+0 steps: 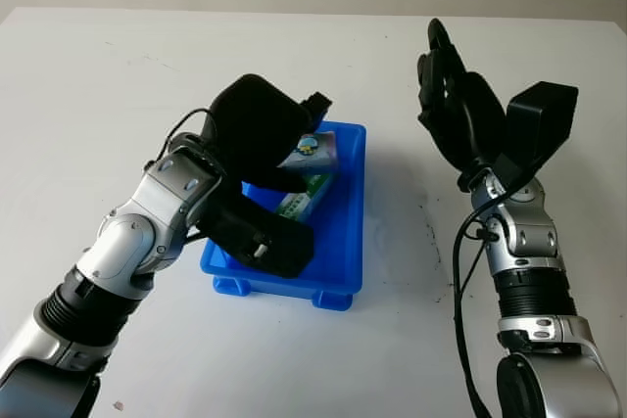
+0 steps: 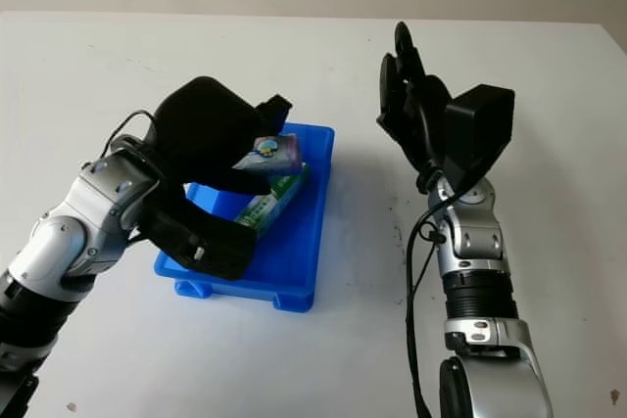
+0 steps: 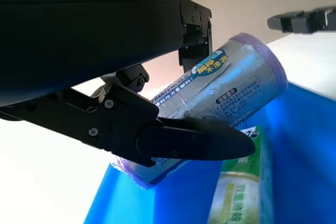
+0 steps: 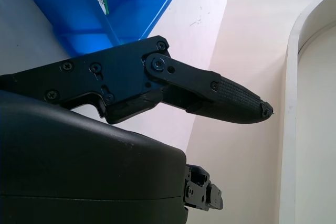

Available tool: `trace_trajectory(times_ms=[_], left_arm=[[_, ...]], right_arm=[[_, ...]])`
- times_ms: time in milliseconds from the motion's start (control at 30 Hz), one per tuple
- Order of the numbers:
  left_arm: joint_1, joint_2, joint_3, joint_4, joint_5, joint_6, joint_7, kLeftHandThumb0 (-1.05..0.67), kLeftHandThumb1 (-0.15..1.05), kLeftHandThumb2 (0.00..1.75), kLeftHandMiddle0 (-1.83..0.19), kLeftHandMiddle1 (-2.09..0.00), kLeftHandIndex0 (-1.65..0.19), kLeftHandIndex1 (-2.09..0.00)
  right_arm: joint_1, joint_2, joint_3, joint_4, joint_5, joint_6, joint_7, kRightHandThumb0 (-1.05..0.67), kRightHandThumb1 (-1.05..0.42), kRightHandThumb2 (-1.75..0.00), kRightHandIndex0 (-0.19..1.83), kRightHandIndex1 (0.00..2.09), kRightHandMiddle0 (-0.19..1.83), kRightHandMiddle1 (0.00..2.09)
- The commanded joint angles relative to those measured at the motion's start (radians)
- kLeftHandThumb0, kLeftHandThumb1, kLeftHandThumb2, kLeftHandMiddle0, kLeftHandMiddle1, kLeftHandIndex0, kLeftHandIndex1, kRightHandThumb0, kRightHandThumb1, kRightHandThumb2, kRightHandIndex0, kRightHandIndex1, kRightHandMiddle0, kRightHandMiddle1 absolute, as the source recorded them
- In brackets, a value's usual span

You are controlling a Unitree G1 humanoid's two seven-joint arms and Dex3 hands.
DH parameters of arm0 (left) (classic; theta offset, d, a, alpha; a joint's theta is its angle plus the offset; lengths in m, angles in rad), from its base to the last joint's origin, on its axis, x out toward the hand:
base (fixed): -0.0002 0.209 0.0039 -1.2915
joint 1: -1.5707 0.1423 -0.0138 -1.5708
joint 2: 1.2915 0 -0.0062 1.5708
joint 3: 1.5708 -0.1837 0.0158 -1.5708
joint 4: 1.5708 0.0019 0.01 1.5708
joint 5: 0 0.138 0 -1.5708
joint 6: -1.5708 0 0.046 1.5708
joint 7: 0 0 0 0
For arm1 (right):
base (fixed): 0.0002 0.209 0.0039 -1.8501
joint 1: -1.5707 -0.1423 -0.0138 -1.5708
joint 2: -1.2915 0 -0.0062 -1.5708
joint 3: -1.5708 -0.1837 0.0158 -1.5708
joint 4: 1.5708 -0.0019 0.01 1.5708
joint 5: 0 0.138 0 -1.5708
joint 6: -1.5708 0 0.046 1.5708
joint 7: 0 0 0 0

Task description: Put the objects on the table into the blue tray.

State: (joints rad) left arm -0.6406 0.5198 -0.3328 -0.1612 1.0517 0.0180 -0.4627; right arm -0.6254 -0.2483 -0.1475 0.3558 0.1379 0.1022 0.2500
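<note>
- Closest to the camera, the left hand (image 1: pixel 257 149) hangs over the blue tray (image 1: pixel 345 205), its silver forearm coming up from the lower left corner of the head views.
- Its fingers (image 3: pixel 194 142) are closed on a silvery packet with purple ends (image 3: pixel 231 85), which carries a blue and yellow label; one finger crosses the packet's printed face and others sit behind it.
- That packet is tilted, held above the tray's inside toward the far half, and does not appear to touch the tray floor.
- Beneath it, a green and white box (image 1: pixel 302 199) lies lengthwise inside the tray, on the tray floor, partly hidden by the left hand.
- Sitting on the white tabletop (image 1: pixel 118 85), the tray is near the middle of the scene, its long side running away from the robot.
- On the other side, the right hand (image 1: pixel 458 115) is raised over bare tabletop, well apart from the tray's right wall, open and holding nothing.
- From the right wrist camera, one finger (image 4: pixel 231 98) of that hand points out past the tray's corner, with the tray (image 4: pixel 131 9) and a strip of the green box lying beyond it.
- A few small dark marks dot the tabletop between the tray and the right arm.
</note>
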Motion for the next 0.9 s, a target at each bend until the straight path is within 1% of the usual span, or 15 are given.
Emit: trace_trajectory(times_ms=[0, 33, 67, 100, 133, 167, 200, 300, 433, 567, 600, 633, 700, 767, 867], left_arm=[[-0.001, 0.0, 0.024, 0.004, -0.027, 0.005, -0.003, -0.63, 1.05, 0.42, -0.2, -1.64, -0.04, -1.0], [-0.002, -0.001, 0.03, 0.005, -0.048, 0.01, -0.012, -0.64, 1.05, 0.42, -0.15, -1.52, -0.06, -0.83], [-0.005, -0.005, 0.042, 0.006, -0.079, 0.015, -0.02, -0.66, 1.05, 0.45, -0.03, -0.98, 0.01, -0.62], [-0.008, -0.007, 0.05, 0.007, -0.102, 0.018, -0.024, -0.68, 1.05, 0.47, 0.0, -0.59, 0.07, -0.47], [-0.009, -0.012, 0.062, 0.006, -0.133, 0.025, -0.03, -0.69, 1.05, 0.48, 0.0, -0.36, 0.09, -0.37], [-0.016, -0.026, 0.085, 0.003, -0.189, 0.047, -0.05, -0.71, 1.05, 0.53, 0.07, -0.17, 0.15, -0.23], [-0.022, -0.042, 0.11, 0.0, -0.247, 0.077, -0.072, -0.72, 1.05, 0.51, 0.11, -0.1, 0.17, -0.16], [-0.038, -0.088, 0.19, -0.007, -0.419, 0.154, -0.094, -0.75, 1.05, 0.45, 0.18, -0.01, 0.19, -0.03], [-0.065, -0.113, 0.265, 0.0, -0.564, 0.24, -0.079, -0.77, 1.05, 0.46, 0.19, 0.0, 0.19, 0.0], [-0.089, -0.106, 0.338, 0.055, -0.69, 0.227, -0.034, -0.78, 1.05, 0.53, 0.19, 0.0, 0.19, 0.0], [-0.091, -0.103, 0.354, 0.068, -0.711, 0.218, -0.01, -0.8, 1.05, 0.53, 0.01, -0.1, 0.19, 0.0], [-0.091, -0.1, 0.367, 0.078, -0.728, 0.209, 0.014, -0.81, 1.05, 0.53, -0.02, -0.11, 0.19, 0.0], [-0.091, -0.107, 0.4, 0.102, -0.771, 0.194, 0.06, -0.8, 1.05, 0.54, 0.08, -0.05, 0.17, -0.02], [-0.087, -0.134, 0.453, 0.121, -0.85, 0.192, 0.105, -0.76, 1.05, 0.55, 0.14, -0.03, 0.17, -0.02], [-0.046, -0.188, 0.554, 0.111, -0.97, 0.217, 0.198, -0.72, 1.05, 0.59, 0.15, -0.03, 0.16, -0.03]], right_arm=[[0.006, -0.008, -0.003, -0.015, 0.005, -0.002, 0.002, -0.74, -1.05, -0.75, -0.19, 0.0, -0.19, 0.0], [0.005, -0.009, -0.002, -0.013, 0.003, -0.005, 0.003, -0.74, -1.05, -0.76, -0.19, 0.0, -0.19, 0.0], [0.004, -0.008, -0.002, -0.008, 0.003, -0.011, 0.005, -0.74, -1.05, -0.76, -0.19, 0.0, -0.19, 0.0], [0.003, -0.008, -0.002, -0.004, 0.003, -0.015, 0.007, -0.74, -1.05, -0.76, -0.19, 0.0, -0.19, 0.0], [0.003, -0.007, -0.002, -0.002, 0.004, -0.019, 0.009, -0.74, -1.05, -0.76, -0.19, 0.0, -0.19, 0.0], [0.002, -0.006, -0.002, 0.001, 0.004, -0.02, 0.01, -0.73, -1.05, -0.76, -0.19, 0.0, -0.19, 0.0], [0.002, -0.004, -0.001, -0.001, 0.002, -0.018, 0.006, -0.73, -1.05, -0.77, -0.19, 0.0, -0.19, 0.0], [0.004, 0.003, -0.003, 0.004, 0.003, -0.03, -0.001, -0.72, -1.05, -0.77, -0.19, 0.0, -0.19, 0.0], [-0.002, 0.007, -0.005, 0.017, 0.006, -0.04, -0.007, -0.73, -1.05, -0.74, -0.19, 0.0, -0.19, 0.0], [-0.002, 0.007, -0.003, 0.01, 0.005, -0.031, -0.013, -0.73, -1.05, -0.73, -0.19, 0.0, -0.19, 0.0], [-0.001, 0.007, -0.003, 0.006, 0.006, -0.026, -0.014, -0.74, -1.05, -0.73, -0.19, 0.0, -0.19, 0.0], [-0.001, 0.006, -0.002, 0.004, 0.007, -0.025, -0.013, -0.74, -1.05, -0.73, -0.19, 0.0, -0.19, 0.0], [-0.001, 0.006, -0.002, 0.004, 0.008, -0.028, -0.011, -0.74, -1.05, -0.73, -0.19, 0.0, -0.19, 0.0], [0.0, 0.008, -0.003, 0.004, 0.009, -0.028, -0.013, -0.74, -1.05, -0.73, -0.19, 0.0, -0.19, 0.0], [0.0, 0.012, 0.0, 0.002, 0.007, -0.026, -0.018, -0.74, -1.05, -0.73, -0.19, 0.0, -0.19, 0.0]])
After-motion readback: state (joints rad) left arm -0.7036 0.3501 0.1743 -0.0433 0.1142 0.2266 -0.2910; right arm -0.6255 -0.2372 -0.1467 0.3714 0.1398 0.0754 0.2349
